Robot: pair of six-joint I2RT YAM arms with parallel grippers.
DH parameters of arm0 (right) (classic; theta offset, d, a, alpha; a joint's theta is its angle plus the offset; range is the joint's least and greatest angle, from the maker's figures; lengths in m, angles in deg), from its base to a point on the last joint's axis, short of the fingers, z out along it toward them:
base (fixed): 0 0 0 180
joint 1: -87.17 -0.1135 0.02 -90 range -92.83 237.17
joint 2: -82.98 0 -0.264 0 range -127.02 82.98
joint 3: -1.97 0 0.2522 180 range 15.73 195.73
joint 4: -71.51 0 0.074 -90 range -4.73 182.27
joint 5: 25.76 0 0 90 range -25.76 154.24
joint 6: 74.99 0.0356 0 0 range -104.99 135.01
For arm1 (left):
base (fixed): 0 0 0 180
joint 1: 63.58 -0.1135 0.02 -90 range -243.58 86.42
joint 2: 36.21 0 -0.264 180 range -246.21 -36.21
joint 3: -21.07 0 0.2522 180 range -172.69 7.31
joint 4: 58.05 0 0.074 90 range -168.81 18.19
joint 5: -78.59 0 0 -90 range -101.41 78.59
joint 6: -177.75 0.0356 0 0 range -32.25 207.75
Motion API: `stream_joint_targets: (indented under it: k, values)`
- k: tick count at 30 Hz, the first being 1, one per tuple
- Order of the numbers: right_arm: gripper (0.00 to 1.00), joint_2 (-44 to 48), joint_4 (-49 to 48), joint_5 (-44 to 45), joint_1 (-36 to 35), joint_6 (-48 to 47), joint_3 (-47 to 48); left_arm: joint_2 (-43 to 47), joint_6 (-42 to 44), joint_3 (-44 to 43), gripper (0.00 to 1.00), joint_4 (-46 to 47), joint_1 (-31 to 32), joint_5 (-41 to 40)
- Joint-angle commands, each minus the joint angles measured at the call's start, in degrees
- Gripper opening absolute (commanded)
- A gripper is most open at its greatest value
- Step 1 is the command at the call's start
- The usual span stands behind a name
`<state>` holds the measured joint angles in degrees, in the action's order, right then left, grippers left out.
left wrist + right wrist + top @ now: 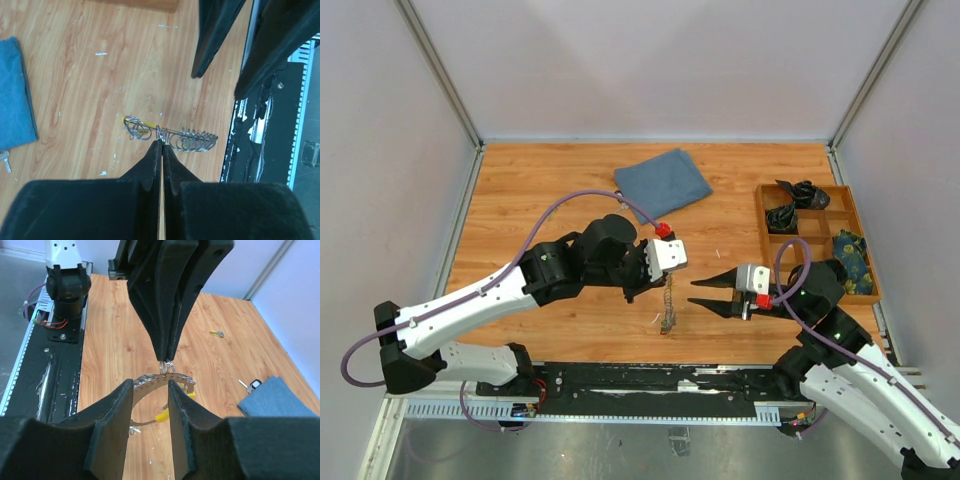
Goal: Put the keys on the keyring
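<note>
Left end effector (161,145) clamps the keyring (192,141) upright so the half-open right end effector (150,387) can reach, seemingly, its yellow key (161,415).

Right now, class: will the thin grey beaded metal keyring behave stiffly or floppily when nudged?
Probably stiff: the thin grey beaded metal keyring holds its curve though the left gripper pinches only one spot. Likely to swing if nudged, hanging from that single pinch. The yellow-headed key hanging with it would probably slide and swing too.

The keyring (190,142) is seen as ridged grey metal; one key (161,415) is headed in yellow; the cloth (663,182) is coloured blue.
</note>
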<state>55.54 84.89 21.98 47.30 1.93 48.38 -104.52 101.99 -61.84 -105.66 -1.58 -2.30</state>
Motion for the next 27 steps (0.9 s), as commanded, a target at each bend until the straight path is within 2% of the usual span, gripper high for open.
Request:
stream_joint_targets:
  k: [1,10,19,23,27]
  values:
    - [0.34,-1.0,3.7,-4.2,-1.6,-7.3,3.3,0.4,1.9,-4.2,0.01,-1.1,2.3,0.6]
    - [0.42,-4.8,3.1,-3.4,-3.9,-6.8,6.0,-1.0,2.7,-7.4,0.01,-3.1,6.2,-1.0]
    - [0.37,-7.2,4.6,-5.4,-4.9,-6.2,7.5,-2.1,3.2,-9.4,0.00,-4.8,8.5,-2.7]
    - [0.35,-6.5,11.3,-4.7,-4.9,-10.5,9.3,-2.6,3.5,-10.2,0.01,-6.2,9.1,-3.8]
    - [0.46,-5.0,19.4,3.3,-4.9,-16.8,11.6,-3.4,4.1,-11.2,0.00,-8.1,10.2,-5.3]
